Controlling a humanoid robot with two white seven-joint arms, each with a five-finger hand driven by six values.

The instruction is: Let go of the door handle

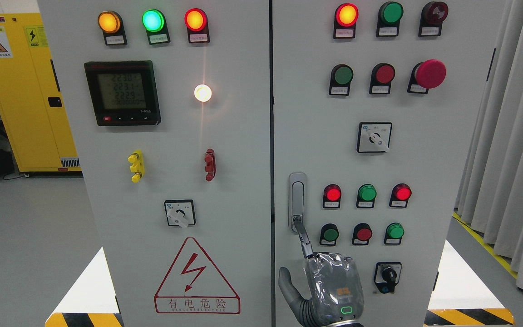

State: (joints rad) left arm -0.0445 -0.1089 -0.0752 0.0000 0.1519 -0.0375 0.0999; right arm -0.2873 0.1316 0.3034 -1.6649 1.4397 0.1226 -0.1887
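Grey cabinet door point(425, 150), right hand point(329, 290) index fingertip on door handle point(297, 202) base, other fingers curled.

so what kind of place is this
Likely an industrial electrical room or a training lab. A grey control cabinet fills the view, with lit indicator lamps, a digital power meter and a red high-voltage warning triangle. A yellow safety cabinet stands behind at left.

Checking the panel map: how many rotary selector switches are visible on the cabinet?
3 selector switches: one low on the left door; two on the right door, one mid-height, one at the lower right. The right hand could hide another.
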